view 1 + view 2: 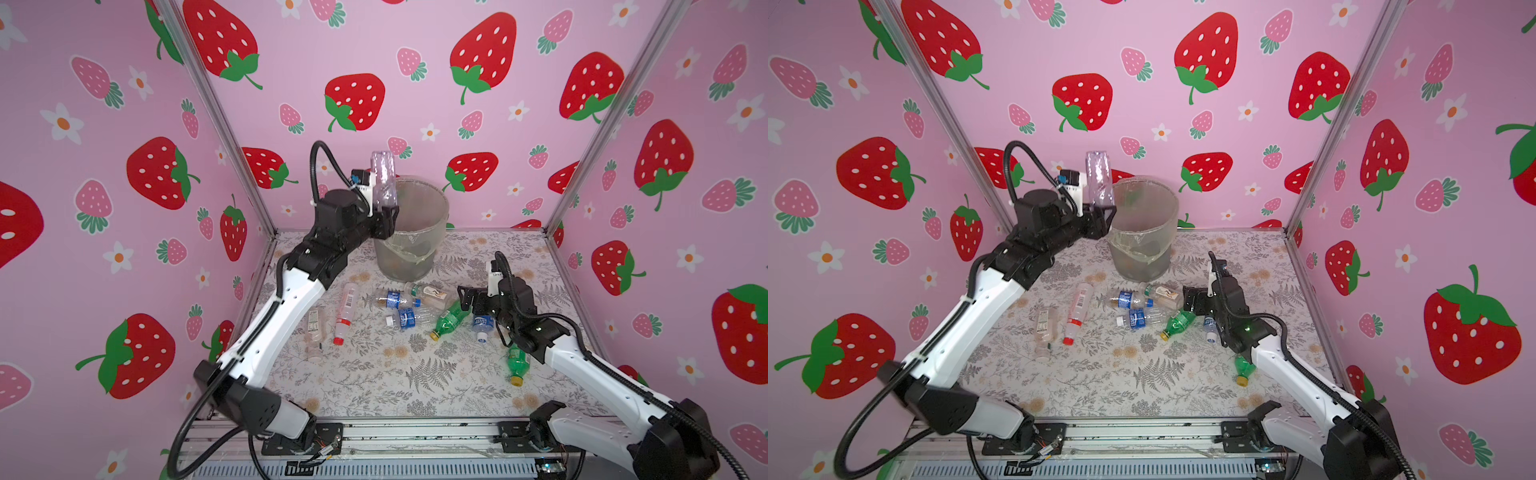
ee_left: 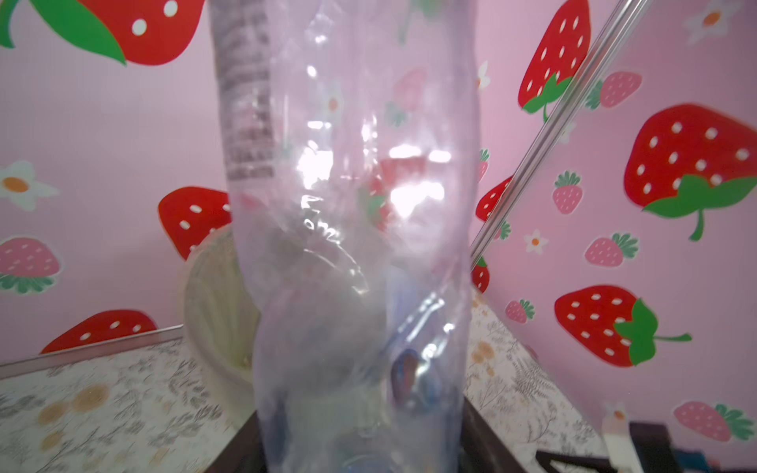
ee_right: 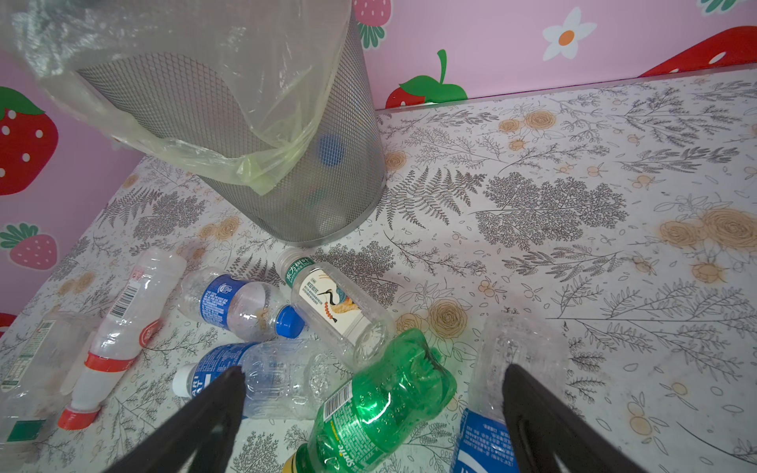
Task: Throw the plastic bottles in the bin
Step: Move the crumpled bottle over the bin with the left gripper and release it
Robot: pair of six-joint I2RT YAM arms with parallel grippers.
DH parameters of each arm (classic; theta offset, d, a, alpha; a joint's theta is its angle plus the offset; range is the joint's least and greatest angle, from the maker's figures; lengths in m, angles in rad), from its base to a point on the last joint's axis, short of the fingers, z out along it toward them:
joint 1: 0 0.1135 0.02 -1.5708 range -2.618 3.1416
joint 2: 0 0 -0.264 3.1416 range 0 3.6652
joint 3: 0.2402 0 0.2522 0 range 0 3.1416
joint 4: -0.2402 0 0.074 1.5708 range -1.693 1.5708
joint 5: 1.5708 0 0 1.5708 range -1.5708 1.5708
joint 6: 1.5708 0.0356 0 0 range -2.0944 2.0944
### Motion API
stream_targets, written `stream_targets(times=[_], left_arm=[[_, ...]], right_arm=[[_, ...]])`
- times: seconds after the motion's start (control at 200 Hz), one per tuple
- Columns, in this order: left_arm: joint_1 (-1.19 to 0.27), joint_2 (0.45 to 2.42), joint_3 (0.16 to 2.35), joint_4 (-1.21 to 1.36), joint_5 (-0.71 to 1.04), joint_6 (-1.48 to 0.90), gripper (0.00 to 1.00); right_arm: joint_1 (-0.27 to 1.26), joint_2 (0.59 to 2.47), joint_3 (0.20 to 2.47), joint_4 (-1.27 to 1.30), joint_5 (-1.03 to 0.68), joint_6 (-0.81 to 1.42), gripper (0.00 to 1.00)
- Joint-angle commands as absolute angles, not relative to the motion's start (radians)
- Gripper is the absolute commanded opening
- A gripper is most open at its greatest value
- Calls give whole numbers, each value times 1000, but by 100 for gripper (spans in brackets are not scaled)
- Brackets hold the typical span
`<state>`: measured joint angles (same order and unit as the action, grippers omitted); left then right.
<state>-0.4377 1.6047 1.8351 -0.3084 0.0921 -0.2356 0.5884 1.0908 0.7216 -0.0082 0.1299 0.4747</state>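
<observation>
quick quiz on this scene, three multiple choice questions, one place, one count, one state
1. The clear bottle in the left gripper is: A lying among the others B raised beside the bin's rim C behind the bin
2. Green bottles on the table: A two B one C four
3. The right gripper is: A shut on a bottle B shut empty C open
Answers: B, it stands up from the jaws at the rim; A, both show in both top views; C, its fingers stand wide apart in the right wrist view.

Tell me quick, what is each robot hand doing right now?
Left gripper: holding a clear bottle at the bin rim.
Right gripper: open, empty, by a green bottle.
</observation>
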Motion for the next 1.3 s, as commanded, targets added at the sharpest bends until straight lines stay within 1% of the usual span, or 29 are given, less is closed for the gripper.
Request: stream_targets(times=[0.0,0.01,0.04,0.05,0.06,0.105,0.155,0.385,0.48,0.685,0.82,1.156,1.271,1.296], left_arm=[[-390,1865,2181,-482,233,-283,67],[-389,1888,2223,-508,235,-283,72],[-386,1947,2323,-574,240,-285,92],[-384,1963,2352,-593,243,-286,98],[-383,1978,2373,-609,248,-286,100],[-382,2013,2447,-649,257,-280,99],[-383,2004,2436,-632,260,-278,99],[-380,1753,2083,-420,166,-290,99],[-379,1670,1982,-373,144,-299,99],[-374,1585,1917,-443,150,-278,99],[-374,1528,1830,-467,162,-255,99],[-364,1417,1622,-485,105,-237,99],[-364,1401,1546,-489,131,-247,99],[-364,1399,1533,-494,162,-249,99]], right_arm=[[581,1071,742,-13,128,478,99],[581,1068,742,-15,129,478,99],[581,1061,743,-18,130,479,99],[580,1058,743,-19,132,480,99],[581,1055,743,-20,133,480,99],[580,1040,741,-22,137,481,99],[579,1026,738,-24,143,480,99],[580,999,731,-41,150,481,99],[580,997,724,-45,150,480,99],[580,997,713,-53,152,486,99],[580,998,712,-57,148,494,99],[579,1010,753,-120,167,498,99],[578,1016,761,-138,169,507,99],[578,1018,762,-146,172,508,99]])
